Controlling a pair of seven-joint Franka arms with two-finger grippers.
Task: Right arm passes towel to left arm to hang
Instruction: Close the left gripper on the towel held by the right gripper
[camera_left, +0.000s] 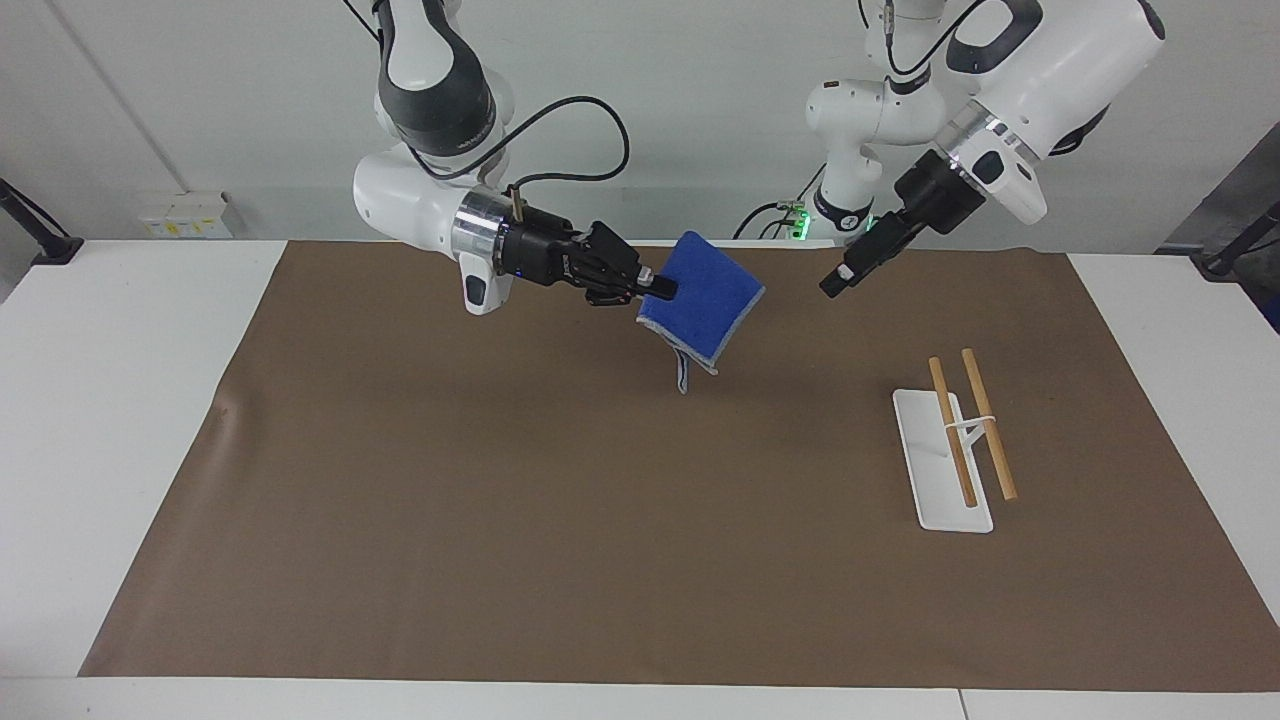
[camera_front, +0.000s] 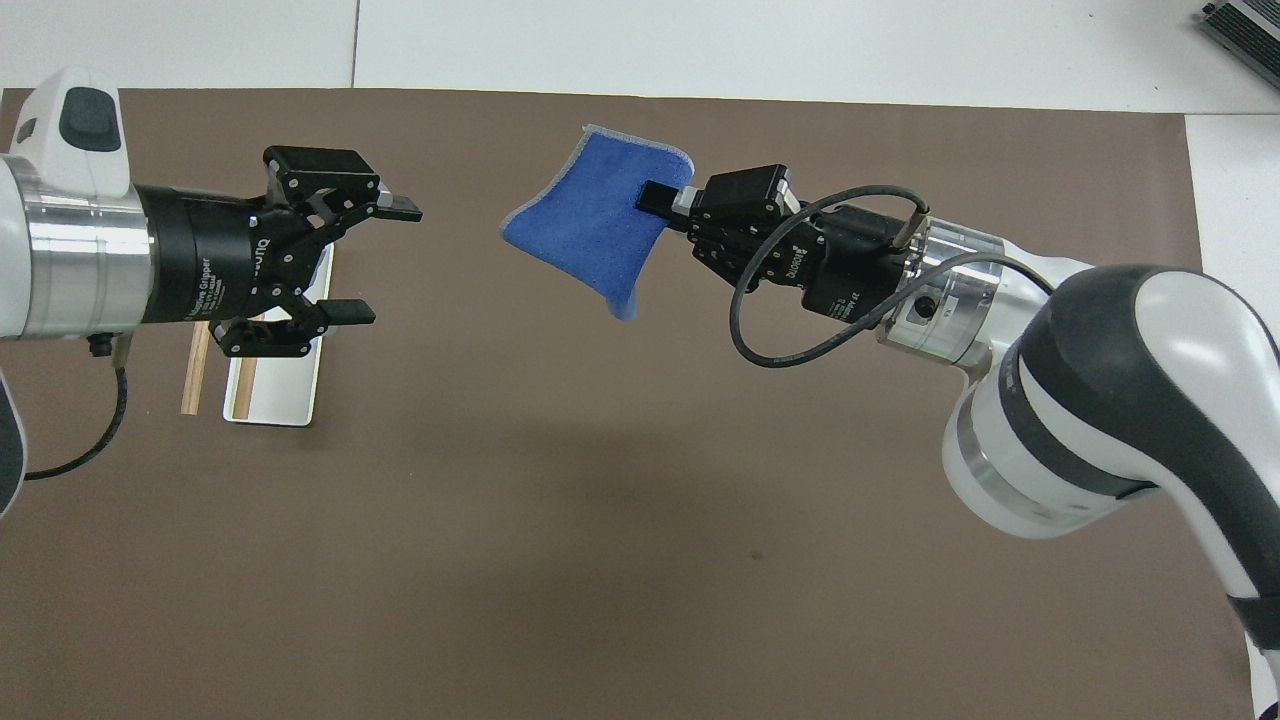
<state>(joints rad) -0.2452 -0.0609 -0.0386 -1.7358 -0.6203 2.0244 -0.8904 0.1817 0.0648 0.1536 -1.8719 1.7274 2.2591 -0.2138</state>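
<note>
right gripper (camera_left: 662, 288): up in the air over the brown mat (camera_left: 560, 520), around the middle of the table's width, pointing sideways toward the left arm's end. Fingers are clamped on the towel, pretty clearly.

towel (camera_left: 708, 302): bright blue with a thin grey edge, off the table completely. It's pinched at one edge, so nearly all of the cloth sticks out past the fingertips toward the other gripper. It sags a bit, and one corner droops down below the rest.

left gripper (camera_front: 385, 260): also raised, wrist turned so it points across at the towel. Jaws are spread wide with nothing in them. In the overhead view one finger (camera_front: 400, 208) sits higher in the shot than the other.

towel vs. left jaws: not between them. There's a visible gap between the towel's free edge and the spread fingertips, no contact.

rack (camera_left: 945, 462): white flat base with two wooden rods (camera_left: 988, 423) on a small stand, sitting on the mat toward the left arm's end of the table. Nothing's hanging on it.
</note>
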